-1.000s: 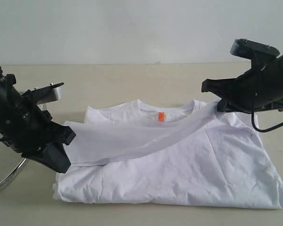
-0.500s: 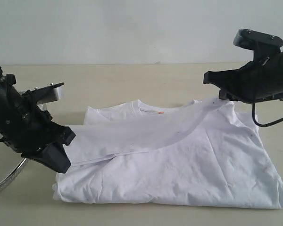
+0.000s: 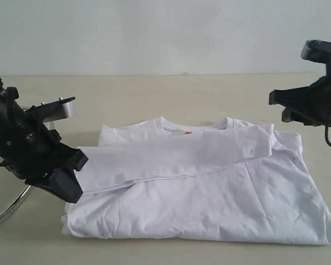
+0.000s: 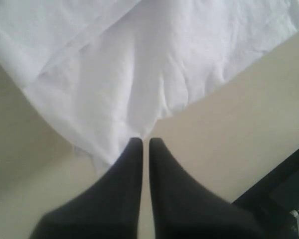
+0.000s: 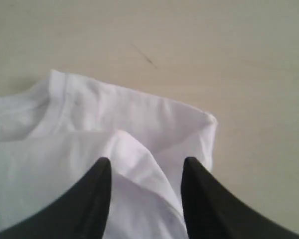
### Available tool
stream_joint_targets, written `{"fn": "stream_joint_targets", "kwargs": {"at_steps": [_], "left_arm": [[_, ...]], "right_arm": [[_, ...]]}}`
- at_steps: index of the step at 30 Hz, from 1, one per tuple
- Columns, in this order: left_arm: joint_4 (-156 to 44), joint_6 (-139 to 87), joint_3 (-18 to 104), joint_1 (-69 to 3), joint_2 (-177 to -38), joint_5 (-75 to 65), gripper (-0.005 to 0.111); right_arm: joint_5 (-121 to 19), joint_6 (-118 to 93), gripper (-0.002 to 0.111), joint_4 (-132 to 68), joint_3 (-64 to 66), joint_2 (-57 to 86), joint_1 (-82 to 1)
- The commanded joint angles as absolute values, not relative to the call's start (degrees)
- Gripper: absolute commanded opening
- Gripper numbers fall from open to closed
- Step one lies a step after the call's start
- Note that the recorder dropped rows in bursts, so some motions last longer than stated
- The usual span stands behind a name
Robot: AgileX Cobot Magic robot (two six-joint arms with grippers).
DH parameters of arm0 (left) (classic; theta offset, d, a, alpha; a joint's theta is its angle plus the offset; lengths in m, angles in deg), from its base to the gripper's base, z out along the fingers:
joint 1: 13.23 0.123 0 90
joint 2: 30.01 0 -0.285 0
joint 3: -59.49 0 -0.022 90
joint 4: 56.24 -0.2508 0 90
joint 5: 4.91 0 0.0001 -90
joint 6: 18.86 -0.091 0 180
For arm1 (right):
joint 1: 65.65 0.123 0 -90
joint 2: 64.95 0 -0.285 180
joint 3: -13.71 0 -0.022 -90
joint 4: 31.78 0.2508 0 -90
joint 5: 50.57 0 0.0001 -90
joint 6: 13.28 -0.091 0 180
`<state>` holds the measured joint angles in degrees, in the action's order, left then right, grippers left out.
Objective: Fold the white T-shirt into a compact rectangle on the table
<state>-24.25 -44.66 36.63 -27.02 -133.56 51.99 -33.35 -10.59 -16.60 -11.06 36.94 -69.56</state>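
The right pincer (image 5: 147, 161) has just let go and backed off the T-shirt (image 3: 209, 204), jaws apart. The flap (image 3: 182, 157) now lies flat across the shirt on the table (image 3: 154, 94), so this fold looks done. The left pincer (image 4: 142, 142), closed, hovers empty above the shirt's edge.

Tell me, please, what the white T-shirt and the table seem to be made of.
The white T-shirt looks like thin soft knit, probably cotton: matte, creased, draping limply. The table has a hard, smooth, matte pale beige top, perhaps laminate or painted board; I cannot tell which.
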Motion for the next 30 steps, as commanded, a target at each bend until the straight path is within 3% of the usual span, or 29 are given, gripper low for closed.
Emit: {"fn": "stream_joint_targets", "kwargs": {"at_steps": [1, 4, 8, 21, 30], "left_arm": [[-24.17, -45.49, 36.96, -27.18, -133.13, 51.31, 0.005], [-24.17, -45.48, 36.96, -27.18, -133.13, 50.31, 0.005], [-21.59, -46.88, 36.96, -27.18, -133.13, 50.4, 0.005], [-16.56, -52.26, 36.96, -27.18, -133.13, 50.6, 0.005], [-16.43, -52.26, 36.96, -27.18, -133.13, 51.83, 0.005]], "right_arm": [[-26.28, -5.7, 0.039, -17.59, -10.86, 38.17, -71.24], [-24.34, -3.68, 0.029, -17.59, -10.86, 39.54, -69.58], [-24.09, -2.57, -0.001, -17.59, -10.86, 40.12, -66.83], [-18.66, -2.17, 0.0, -16.89, -10.86, 40.17, -63.4], [-30.15, -5.62, 0.0, -12.84, -10.86, 45.9, -56.53]]}}
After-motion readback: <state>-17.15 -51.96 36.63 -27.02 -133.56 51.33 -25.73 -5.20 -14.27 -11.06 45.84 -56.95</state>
